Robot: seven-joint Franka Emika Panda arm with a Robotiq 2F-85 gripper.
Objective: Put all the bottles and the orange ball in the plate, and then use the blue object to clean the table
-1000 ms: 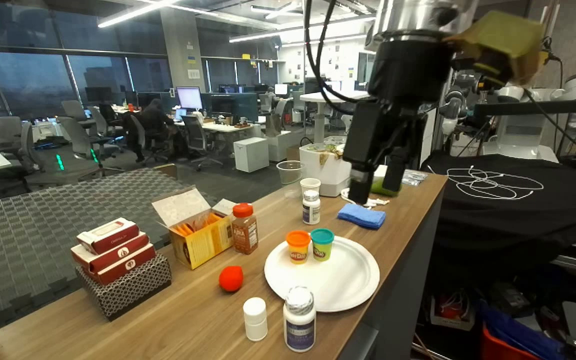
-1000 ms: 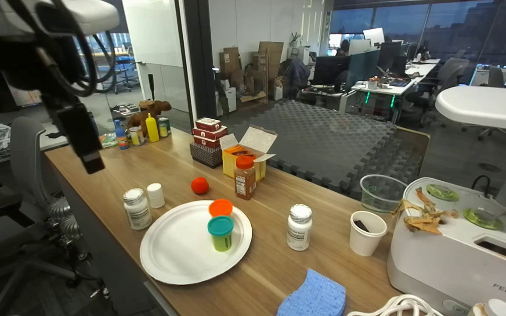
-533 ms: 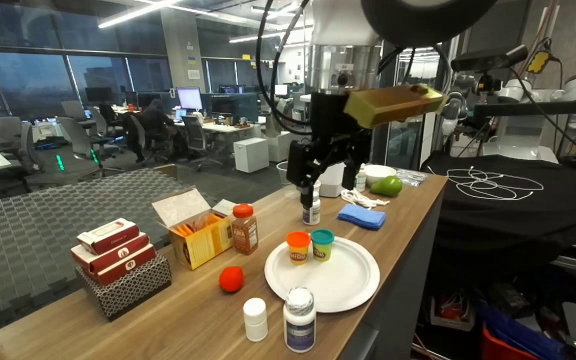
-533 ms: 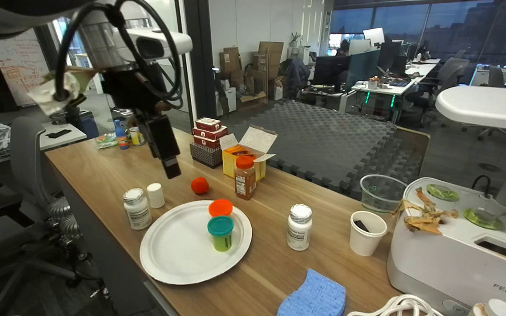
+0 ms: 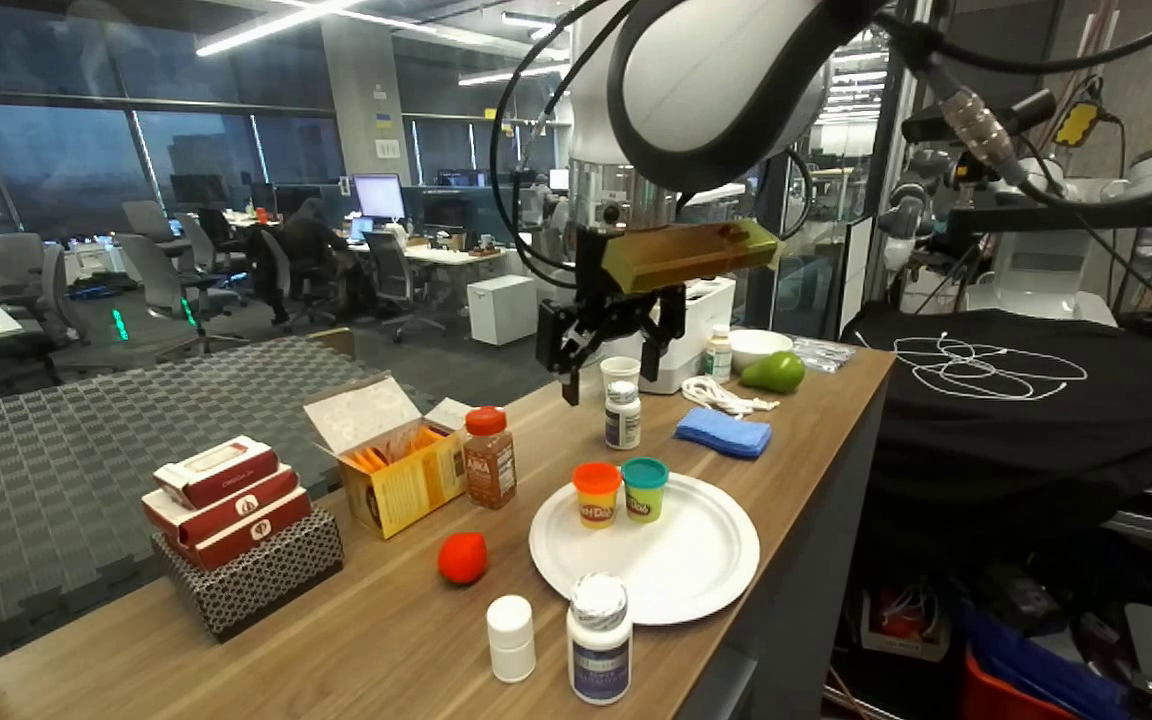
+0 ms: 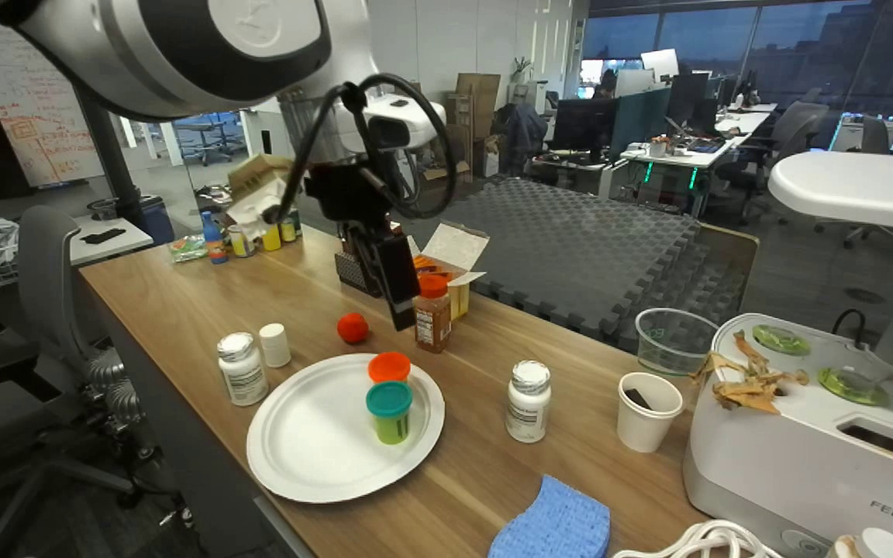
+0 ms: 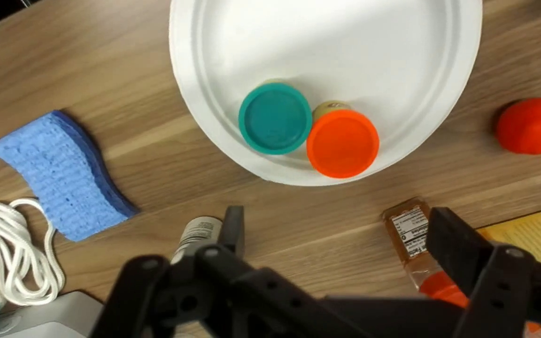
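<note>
The pincer (image 7: 338,227) is released and carries nothing: its fingers (image 7: 234,227) stand wide apart above the desk (image 7: 308,263), likely to fit round a bottle. Below it, toward one finger, the red-capped brown bottle (image 7: 411,240) stands upright; toward the opposite finger, a white bottle (image 7: 201,231) does too. Caps up, both should offer their sides to a grip from above. Ahead of the pincer lies the plate (image 7: 345,51), flat and face up, ready to receive. A teal-lidded tub (image 7: 276,118) and an orange-lidded tub (image 7: 342,143) sit on its side nearest the pincer, which probably leaves the rest for the bottles. Farther out on the brown bottle's side, the orange ball (image 7: 532,126) sits on the desk, unbraced, so a nudge might roll it. Out on the opposite side, farther from the pincer, the blue sponge (image 7: 66,178) lies flat, presumably set apart for wiping at the end. Farthest, past the plate, a short white bottle (image 5: 511,640) and a dark-blue-labelled bottle (image 5: 599,655) stand close together; no bottle is on the plate yet.
</note>
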